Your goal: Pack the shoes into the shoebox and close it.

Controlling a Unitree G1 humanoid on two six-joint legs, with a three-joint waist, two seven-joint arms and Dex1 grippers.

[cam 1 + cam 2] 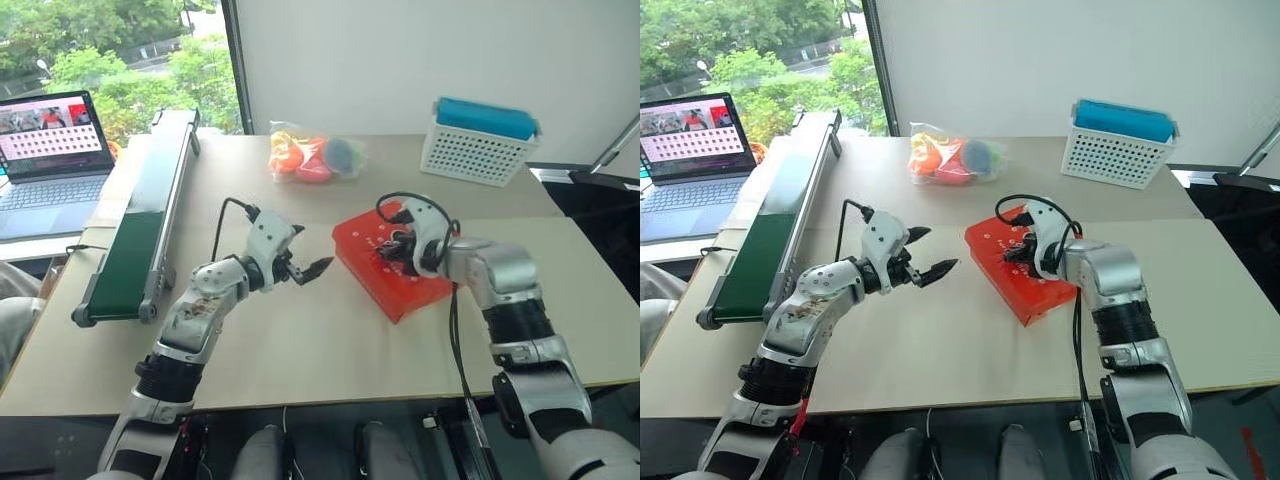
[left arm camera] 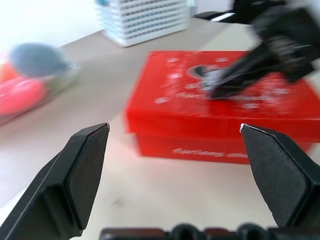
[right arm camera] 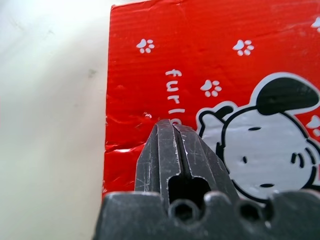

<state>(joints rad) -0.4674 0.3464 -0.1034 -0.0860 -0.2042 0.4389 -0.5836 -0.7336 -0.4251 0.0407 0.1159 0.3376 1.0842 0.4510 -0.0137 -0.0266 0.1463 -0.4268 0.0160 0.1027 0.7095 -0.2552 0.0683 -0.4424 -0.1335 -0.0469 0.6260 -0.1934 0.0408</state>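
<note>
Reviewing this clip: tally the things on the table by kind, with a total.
Red shoebox, lid down: 1
Clear bag of toys: 1
White basket with blue top: 1
Conveyor belt: 1
Total: 4

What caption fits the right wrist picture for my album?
Shut right tool pressing on the closed red shoebox lid, beside its cartoon puppy.
</note>
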